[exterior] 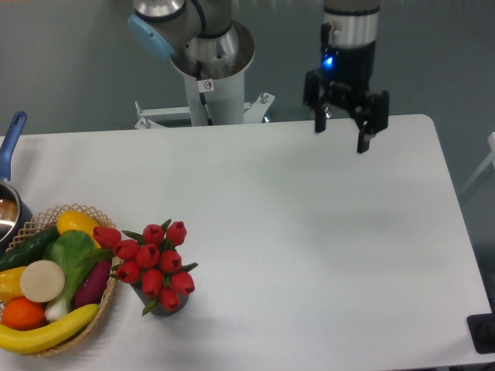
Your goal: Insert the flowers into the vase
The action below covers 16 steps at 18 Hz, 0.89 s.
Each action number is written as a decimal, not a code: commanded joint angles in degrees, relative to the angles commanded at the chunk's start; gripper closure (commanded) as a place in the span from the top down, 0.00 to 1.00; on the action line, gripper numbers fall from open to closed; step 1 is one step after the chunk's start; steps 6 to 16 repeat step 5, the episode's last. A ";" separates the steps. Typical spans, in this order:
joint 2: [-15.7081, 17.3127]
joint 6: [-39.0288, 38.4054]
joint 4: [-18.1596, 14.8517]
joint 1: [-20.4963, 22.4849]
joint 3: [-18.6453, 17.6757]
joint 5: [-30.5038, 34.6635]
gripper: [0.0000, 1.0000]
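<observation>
Now, flowers: bunch of red tulip buds with green leaves (151, 264), stems down inside short dark grey vase (166, 303), beside wicker basket (99, 304).
Gripper: black two-finger tool (343, 137), fingers apart, empty, raised near table's far edge.
Reason: insertion apparently done.

You have the flowers (151, 265) standing in the vase (172, 303) at the table's (309, 255) front left, just right of the basket (99, 297). The gripper (341, 133) hangs well apart, over the far right edge.
</observation>
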 joint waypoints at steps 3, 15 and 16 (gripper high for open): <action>0.62 4.15 -1.24 2.29 -0.35 -0.26 1.00; 0.71 4.16 -1.24 2.38 -0.35 -0.53 1.00; 0.71 4.16 -1.24 2.38 -0.35 -0.53 1.00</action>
